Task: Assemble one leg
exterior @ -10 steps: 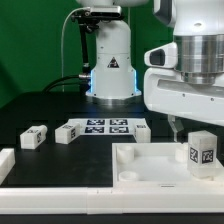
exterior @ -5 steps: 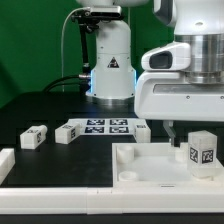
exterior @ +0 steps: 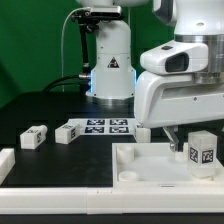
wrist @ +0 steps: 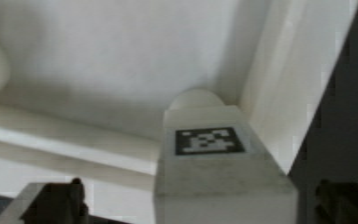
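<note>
White stubby plastic leg with black-and-white tags (exterior: 203, 150) waits at my released, empty jaws.
Exterior view: my gripper (exterior: 178, 138) hangs over the large white square panel (exterior: 140, 172), leg standing between the jaws. Wrist view: leg centred between my fingertips (wrist: 60, 200), tag facing me; I'd clench on its flat sides.

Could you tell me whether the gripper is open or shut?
Open: the gripper has its fingers spread either side of the leg.

leg (exterior: 203, 150) on panel (exterior: 140, 172) | marker board (exterior: 108, 126) behind panel | second leg (exterior: 68, 131) beside marker board
</note>
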